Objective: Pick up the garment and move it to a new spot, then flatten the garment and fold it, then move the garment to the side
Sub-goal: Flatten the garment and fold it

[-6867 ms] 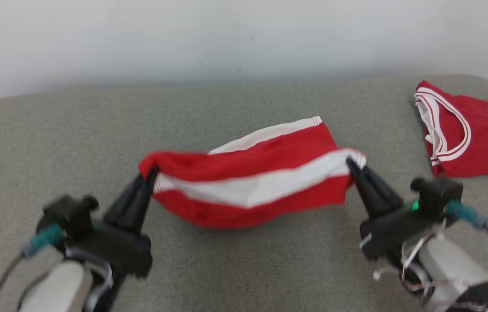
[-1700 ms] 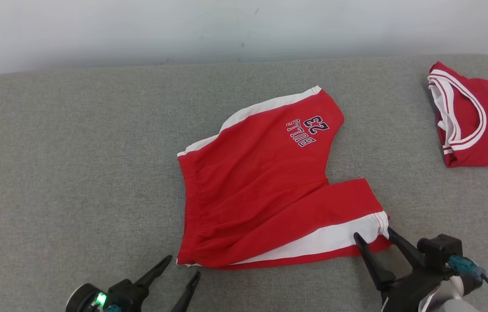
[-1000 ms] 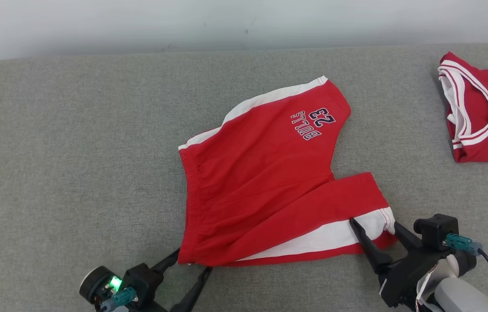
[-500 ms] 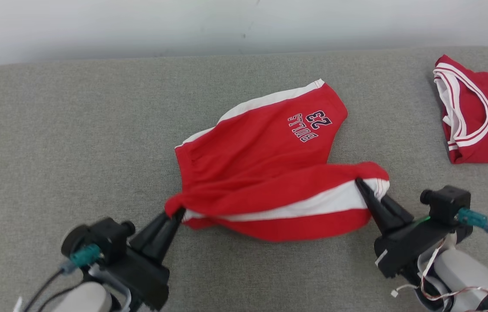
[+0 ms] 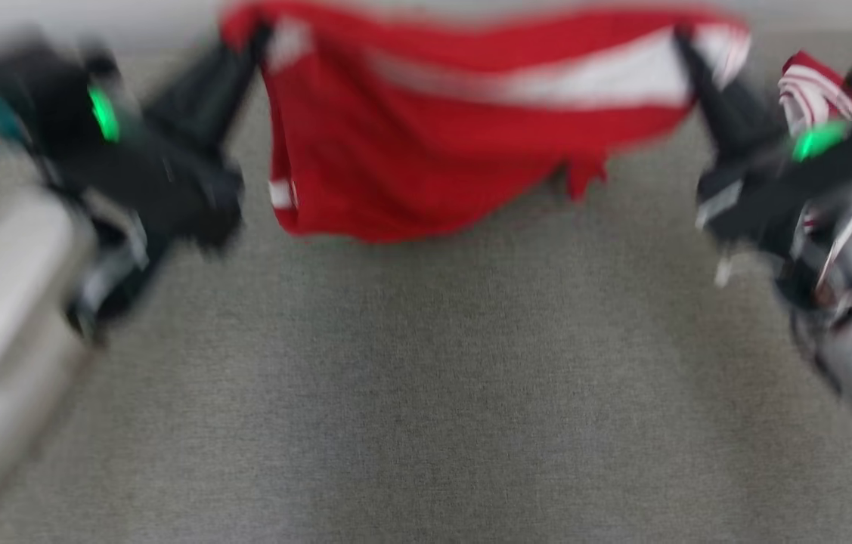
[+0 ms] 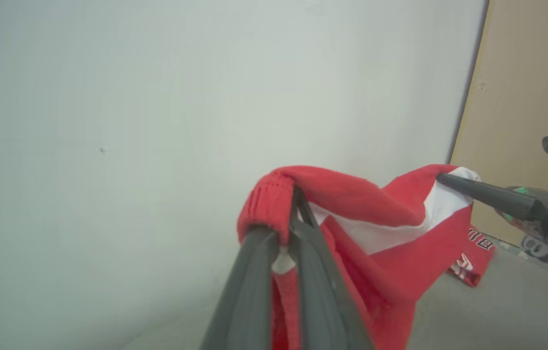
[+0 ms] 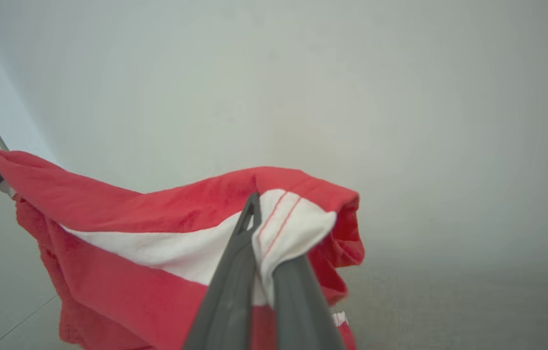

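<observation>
The garment (image 5: 433, 151), red shorts with a white side stripe, hangs in the air above the grey surface (image 5: 410, 393), stretched between both grippers. My left gripper (image 5: 248, 45) is shut on its waistband corner at the upper left of the blurred head view. In the left wrist view that gripper (image 6: 293, 204) pinches the ribbed waistband of the garment (image 6: 390, 243). My right gripper (image 5: 686, 41) is shut on the white-striped leg hem at the upper right. The right wrist view has that gripper (image 7: 256, 209) clamping the white hem of the garment (image 7: 157, 233).
A red jersey (image 5: 811, 98) with white trim lies on the grey surface at the far right, partly behind my right gripper. A pale wall (image 6: 157, 97) stands behind the surface, and a tan panel (image 6: 526, 97) stands off to one side.
Both grippers, shut on the garment, have raised it well clear of the grey surface and pulled it taut between them. The head view has shifted and blurred.
</observation>
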